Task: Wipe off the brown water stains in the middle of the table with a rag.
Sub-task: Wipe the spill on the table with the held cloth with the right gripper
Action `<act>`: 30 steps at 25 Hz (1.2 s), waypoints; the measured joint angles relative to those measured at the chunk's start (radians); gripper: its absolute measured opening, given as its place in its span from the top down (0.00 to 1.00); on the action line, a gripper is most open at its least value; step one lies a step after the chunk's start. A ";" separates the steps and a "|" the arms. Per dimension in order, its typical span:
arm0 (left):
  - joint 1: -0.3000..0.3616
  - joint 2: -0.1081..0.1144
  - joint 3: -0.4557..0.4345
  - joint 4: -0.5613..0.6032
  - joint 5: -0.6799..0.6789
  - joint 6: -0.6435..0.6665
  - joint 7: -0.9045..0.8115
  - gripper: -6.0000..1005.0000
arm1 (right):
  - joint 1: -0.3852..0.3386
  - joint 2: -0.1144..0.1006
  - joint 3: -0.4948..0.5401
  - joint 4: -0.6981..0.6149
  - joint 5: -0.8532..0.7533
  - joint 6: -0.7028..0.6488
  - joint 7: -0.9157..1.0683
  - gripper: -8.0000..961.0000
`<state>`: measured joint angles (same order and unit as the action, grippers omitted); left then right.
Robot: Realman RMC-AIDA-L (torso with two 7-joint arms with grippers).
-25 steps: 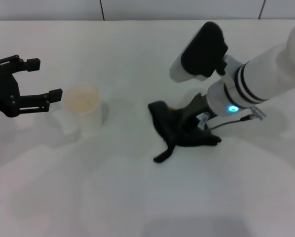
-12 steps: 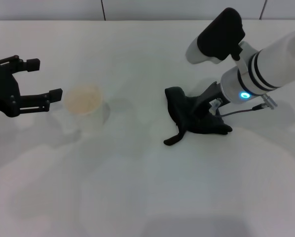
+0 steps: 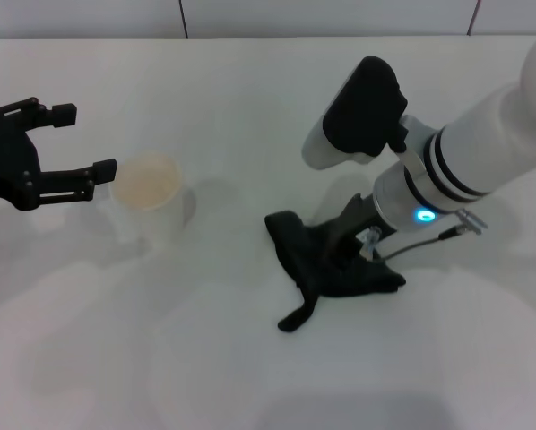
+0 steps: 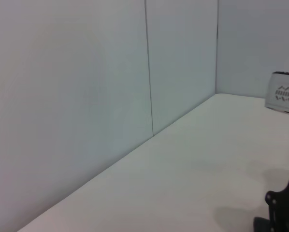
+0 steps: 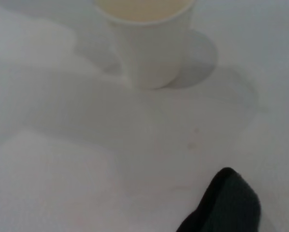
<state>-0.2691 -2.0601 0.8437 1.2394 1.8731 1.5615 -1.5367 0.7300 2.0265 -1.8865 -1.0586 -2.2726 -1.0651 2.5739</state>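
Note:
The black rag (image 3: pixel 326 260) lies crumpled on the white table (image 3: pixel 250 358), right of centre, with a tail (image 3: pixel 297 315) trailing toward the front. My right gripper (image 3: pixel 361 235) presses down into it, shut on the cloth. No brown puddle shows in the head view. In the right wrist view only faint tan specks (image 5: pixel 192 143) mark the table between the cup and the rag's corner (image 5: pixel 226 203). My left gripper (image 3: pixel 80 141) hovers open at the far left, next to the cup.
A white translucent plastic cup (image 3: pixel 150 195) with pale tan liquid stands left of centre, also in the right wrist view (image 5: pixel 147 38). A wall runs along the table's back edge (image 4: pixel 149 137). My right wrist camera hangs above the table.
The right gripper dragged the rag right and away, then back left and toward the front. The orange spot beside the rag a second ago no longer shows. The left arm stayed still.

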 joint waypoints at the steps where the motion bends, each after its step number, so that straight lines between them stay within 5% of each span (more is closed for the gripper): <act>1: 0.000 0.000 0.000 0.000 0.000 0.000 0.000 0.12 | -0.009 0.000 -0.001 -0.010 0.002 -0.007 -0.001 0.93; 11: 0.000 0.000 0.000 0.000 0.000 0.000 0.004 0.12 | -0.083 -0.001 -0.004 -0.101 0.006 -0.061 -0.002 0.93; 30: -0.003 0.000 0.000 0.001 0.003 -0.002 0.004 0.12 | -0.061 0.001 -0.020 -0.097 0.005 -0.059 -0.003 0.93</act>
<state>-0.2718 -2.0598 0.8437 1.2401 1.8763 1.5599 -1.5324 0.6692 2.0277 -1.9068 -1.1552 -2.2679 -1.1239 2.5710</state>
